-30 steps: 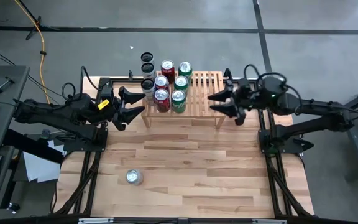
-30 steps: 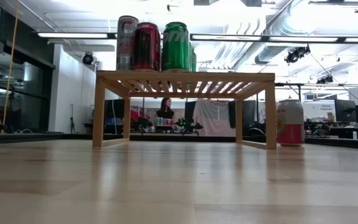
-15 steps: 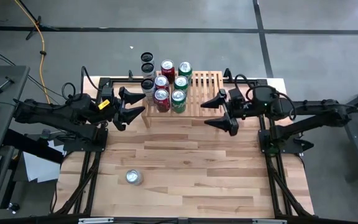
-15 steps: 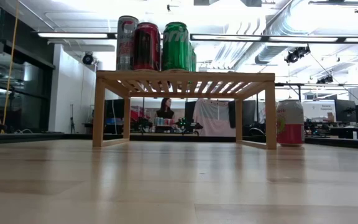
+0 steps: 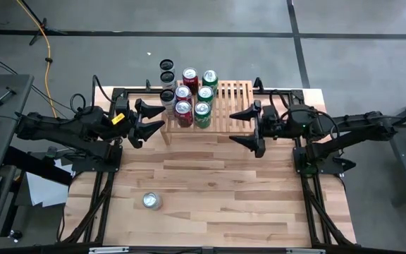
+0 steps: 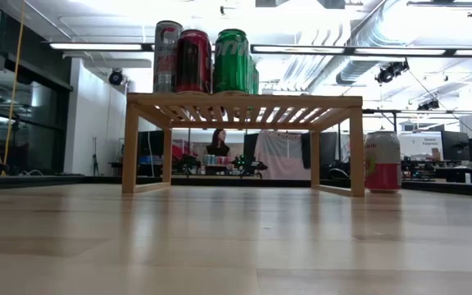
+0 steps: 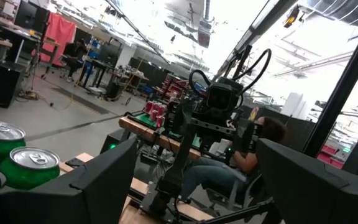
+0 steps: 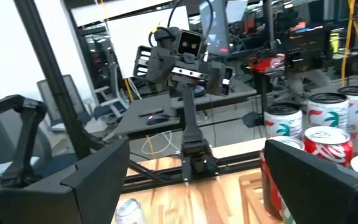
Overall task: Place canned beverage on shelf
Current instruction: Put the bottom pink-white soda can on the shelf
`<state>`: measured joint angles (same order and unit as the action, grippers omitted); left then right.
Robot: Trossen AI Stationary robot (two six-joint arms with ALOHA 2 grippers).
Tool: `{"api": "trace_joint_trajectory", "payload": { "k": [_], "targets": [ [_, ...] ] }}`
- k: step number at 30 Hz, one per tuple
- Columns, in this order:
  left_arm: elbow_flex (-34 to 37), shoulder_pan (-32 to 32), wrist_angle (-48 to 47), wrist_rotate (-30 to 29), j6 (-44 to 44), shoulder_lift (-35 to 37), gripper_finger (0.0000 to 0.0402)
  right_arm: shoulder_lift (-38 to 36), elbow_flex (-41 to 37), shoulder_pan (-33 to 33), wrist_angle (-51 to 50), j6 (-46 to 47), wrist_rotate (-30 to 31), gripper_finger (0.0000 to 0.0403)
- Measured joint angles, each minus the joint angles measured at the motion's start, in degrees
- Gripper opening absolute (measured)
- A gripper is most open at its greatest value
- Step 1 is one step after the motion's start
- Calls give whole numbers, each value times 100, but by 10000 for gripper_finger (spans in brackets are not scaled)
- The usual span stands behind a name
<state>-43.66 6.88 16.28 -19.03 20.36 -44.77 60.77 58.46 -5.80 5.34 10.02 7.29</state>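
While both arms hang level with the rack, the wooden table (image 5: 217, 183) fills the middle of the overhead frame. The shelf (image 5: 235, 106) sits at its upper centre, its right-hand slats bare.

The left gripper (image 5: 154, 121) hovers just off the shelf's left end with its fingers apart and nothing between them. The right gripper (image 5: 235, 127) hovers at the shelf's right end, its fingers also spread and empty.

Three red cans (image 5: 183, 109) and three green cans (image 5: 201, 109) stand in two rows on the left half of the shelf. A column of white cans (image 5: 166, 77) with black lids runs along its left edge (on the slats or just beside them, the overhead frame does not say).

The can yet to be shelved, a lone can (image 5: 151, 201), stands upright in the lower left of centre of the overhead frame, lid to the camera, well apart from both grippers. It lies below and slightly right of the left gripper, which looks to be the nearer of the two.

At table height a pink can (image 6: 382, 161) stands right of the shelf's right leg. No brand name can be read on any can.
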Motion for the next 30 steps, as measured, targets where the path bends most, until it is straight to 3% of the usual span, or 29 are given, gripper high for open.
{"api": "trace_joint_trajectory", "payload": {
  "k": [30],
  "targets": [
    [0,0,-22,-2,-202,0,319,0,0,2,-13,39,177,358]
  ]
}}
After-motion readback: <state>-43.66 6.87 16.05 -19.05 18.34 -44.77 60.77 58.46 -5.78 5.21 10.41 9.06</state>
